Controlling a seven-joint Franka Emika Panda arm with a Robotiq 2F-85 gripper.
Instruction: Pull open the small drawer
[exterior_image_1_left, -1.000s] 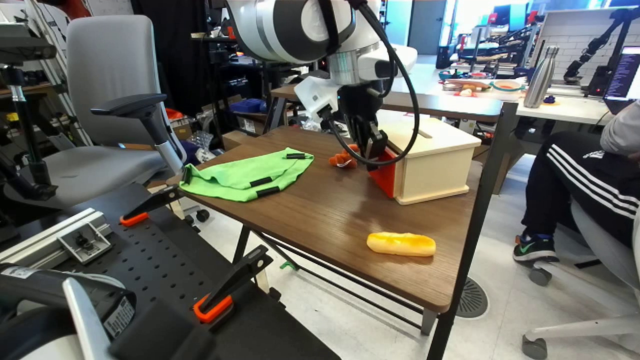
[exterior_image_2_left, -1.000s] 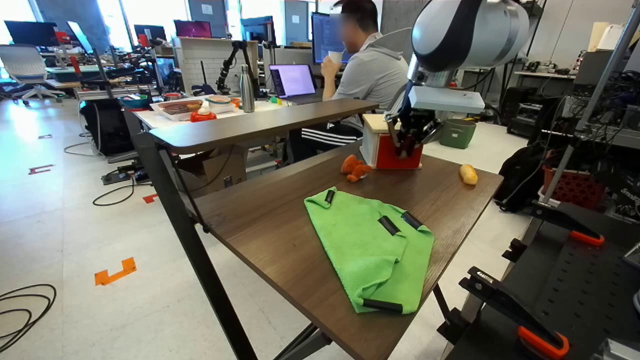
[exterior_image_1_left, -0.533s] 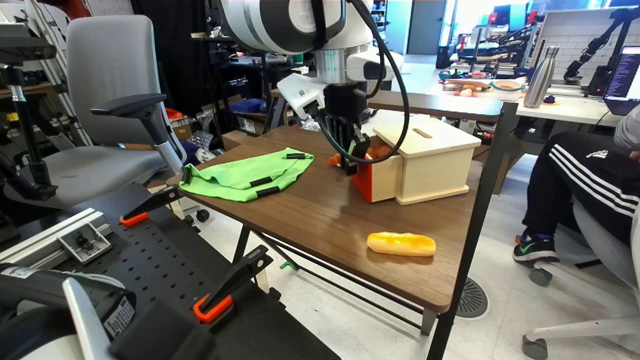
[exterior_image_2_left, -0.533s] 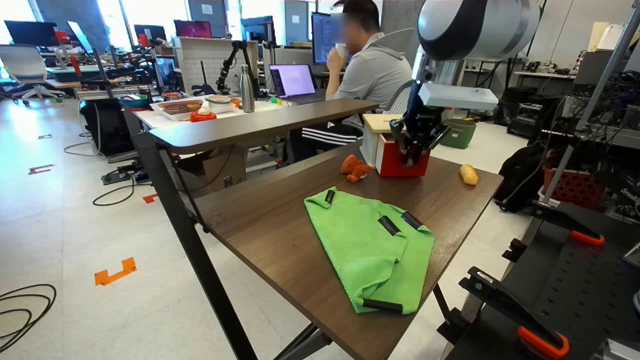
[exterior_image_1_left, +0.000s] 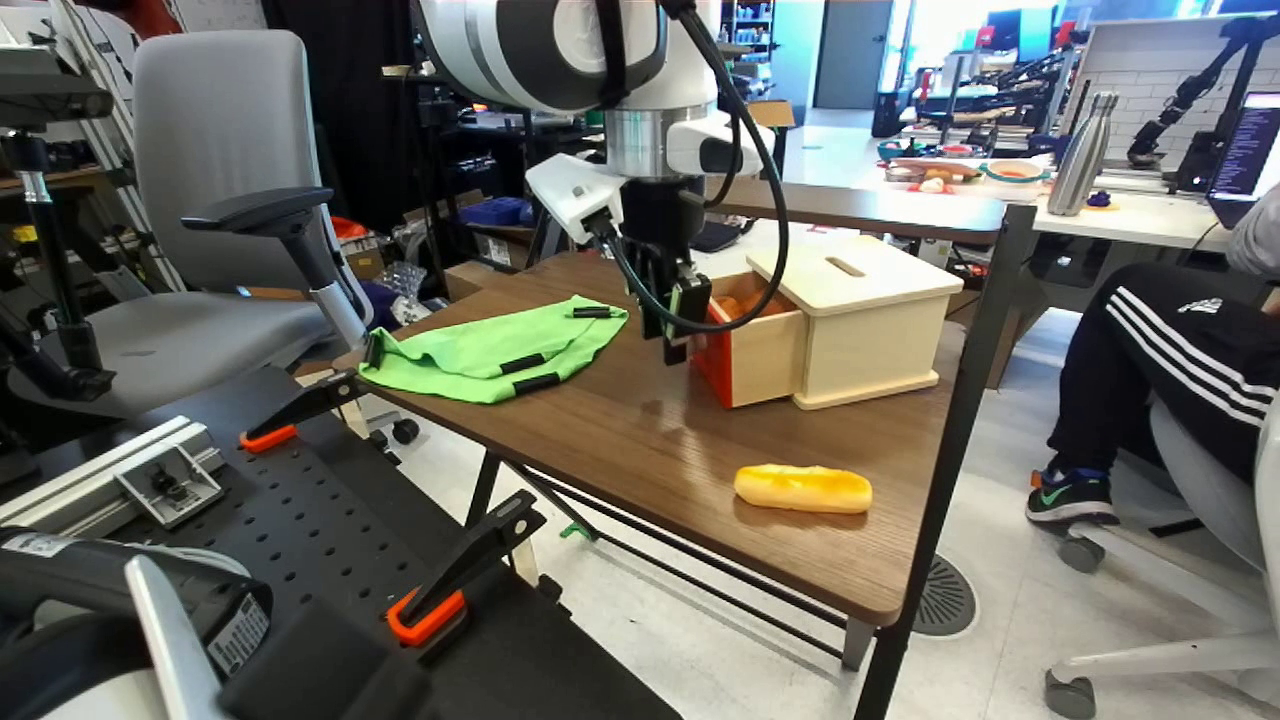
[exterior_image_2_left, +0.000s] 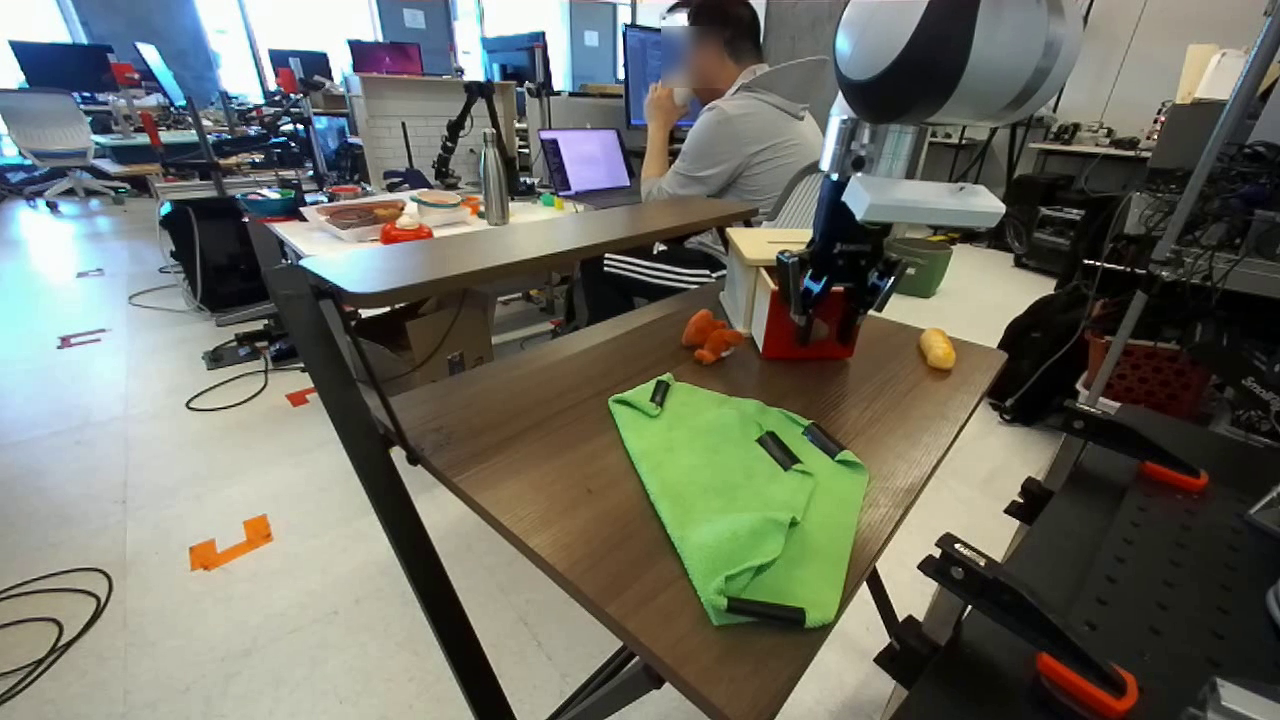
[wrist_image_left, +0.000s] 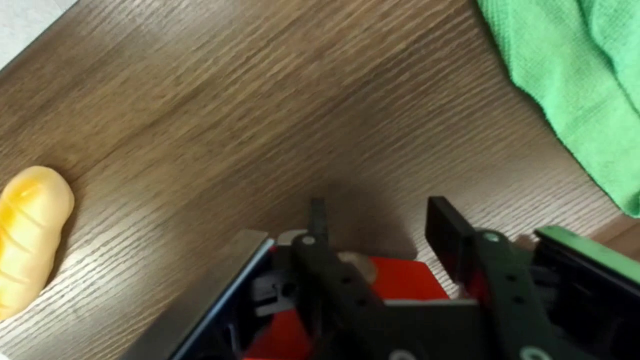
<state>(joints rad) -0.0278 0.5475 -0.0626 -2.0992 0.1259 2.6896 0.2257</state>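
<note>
In an exterior view, a brown table (exterior_image_1_left: 620, 440) fills the middle, a raised shelf (exterior_image_1_left: 850, 208) along its far side. A green cloth (exterior_image_1_left: 490, 350) lies at the left, well apart from the pale wooden box (exterior_image_1_left: 870, 345) that stands on the right half. A yellow-orange oblong object (exterior_image_1_left: 803, 489) lies toward the near right corner. In an exterior view, an orange soft toy (exterior_image_2_left: 712, 338) lies just left of the box, the closest loose thing to it.

The arm (exterior_image_1_left: 575, 35) reaches in from above, its last link upright; a black cable (exterior_image_1_left: 782, 215) loops from it in front of the small drawer (exterior_image_1_left: 768, 362) and hides part of it. The gripper (exterior_image_2_left: 826, 335) points down beside the drawer's front. It is released: its fingers (wrist_image_left: 447, 225) stand apart on either side of a pale round knob (wrist_image_left: 365, 265), and I cannot tell whether either touches it.

The drawer stands partly out of the box's left end, its red front (exterior_image_1_left: 715, 372) facing left, to the cloth's side. Its sides run left to right, in line with the box's near wall; the back end is hidden inside, so I cannot tell whether that line is its long axis.
</note>
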